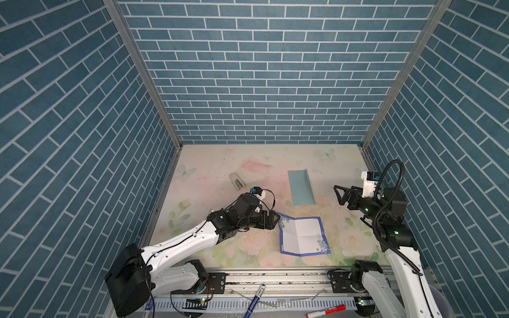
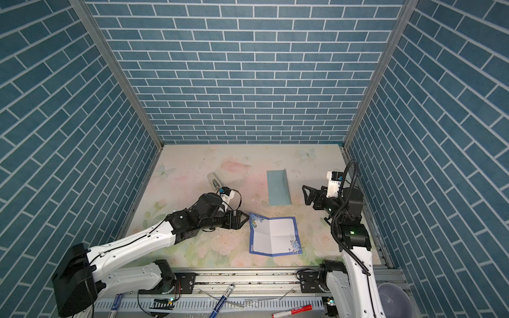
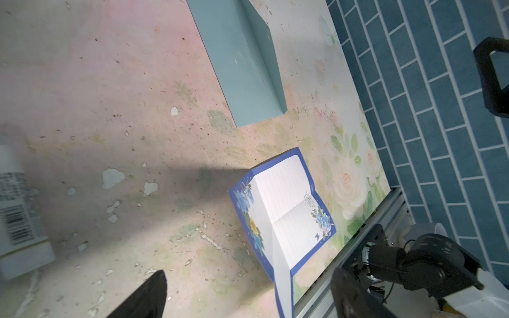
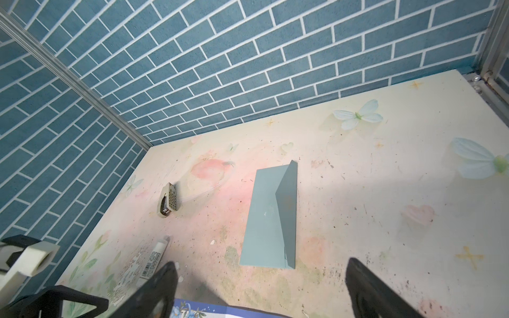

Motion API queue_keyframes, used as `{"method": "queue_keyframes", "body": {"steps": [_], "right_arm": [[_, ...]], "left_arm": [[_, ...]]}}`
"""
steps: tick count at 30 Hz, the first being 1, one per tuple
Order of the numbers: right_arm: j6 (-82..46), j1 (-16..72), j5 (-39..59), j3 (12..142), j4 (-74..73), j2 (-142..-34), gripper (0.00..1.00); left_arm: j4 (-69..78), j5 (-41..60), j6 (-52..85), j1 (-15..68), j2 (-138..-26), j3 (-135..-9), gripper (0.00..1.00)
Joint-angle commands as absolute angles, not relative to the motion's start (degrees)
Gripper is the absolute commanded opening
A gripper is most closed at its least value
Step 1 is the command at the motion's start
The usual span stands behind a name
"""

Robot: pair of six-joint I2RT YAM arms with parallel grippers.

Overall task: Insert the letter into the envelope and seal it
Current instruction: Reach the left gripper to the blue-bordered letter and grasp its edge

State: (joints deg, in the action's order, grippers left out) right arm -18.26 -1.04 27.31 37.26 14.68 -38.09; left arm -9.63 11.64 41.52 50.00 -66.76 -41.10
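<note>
Top views: your left fingers (image 1: 272, 220) are open at a corner of the letter (image 1: 301, 238).
Other arm: right fingers (image 4: 157, 289) open, empty.
Advice: close softly on the lifted edge only.

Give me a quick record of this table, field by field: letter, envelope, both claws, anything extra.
letter: letter lies open and creased on the table, near the front edge
envelope: envelope lies beyond the letter, apart from it, flap raised
left claw: left claw open, at the letter's far left corner; contact unclear
right claw: right claw open, holding nothing, to the right of the envelope
extra: stapler at the far left
progress: letter not yet in the envelope
</note>
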Motion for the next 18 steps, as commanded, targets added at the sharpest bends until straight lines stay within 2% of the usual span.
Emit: {"method": "queue_keyframes", "body": {"steps": [1,11,18], "right_arm": [[-20.04,-0.32,29.0,36.38,14.48,-37.81,0.94],[-20.17,0.31,29.06,37.04,15.05,-37.79,0.94],[-20.21,0.99,28.91,36.86,14.86,-38.35,0.94]], "left_arm": [[-4.32,12.77,45.85,51.9,-69.08,-40.17,0.9],[0.08,12.35,51.08,55.11,-77.1,-40.17,0.8],[3.98,12.8,53.24,56.69,-81.73,-40.17,0.64]]}}
